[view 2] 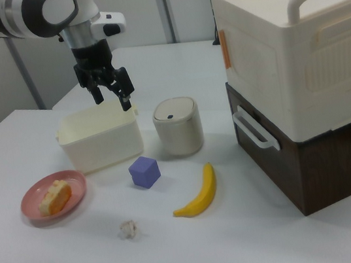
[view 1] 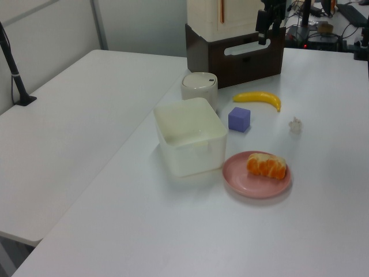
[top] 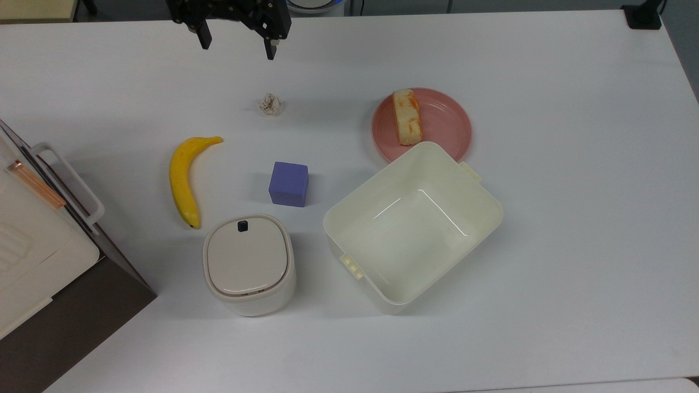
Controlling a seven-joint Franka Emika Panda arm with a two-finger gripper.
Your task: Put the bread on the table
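My claw (top: 238, 45) hangs wide and empty above the table (top: 573, 82). The bread (top: 407, 116) lies on the plate (top: 448, 123), needing a lift off.

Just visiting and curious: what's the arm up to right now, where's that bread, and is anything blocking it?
Gripper open, empty, raised near the top view's upper edge. Bread on pink plate, untouched. Paper ball lies between; cream tub touches the plate.

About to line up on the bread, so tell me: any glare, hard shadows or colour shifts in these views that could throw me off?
Top view: even light, soft shadows, a bright glint on the cream tub's floor; bread pale yellow. Left view: the bread looks much more orange. Right view: soft shadows; the gripper is dark but distinct against the tub.
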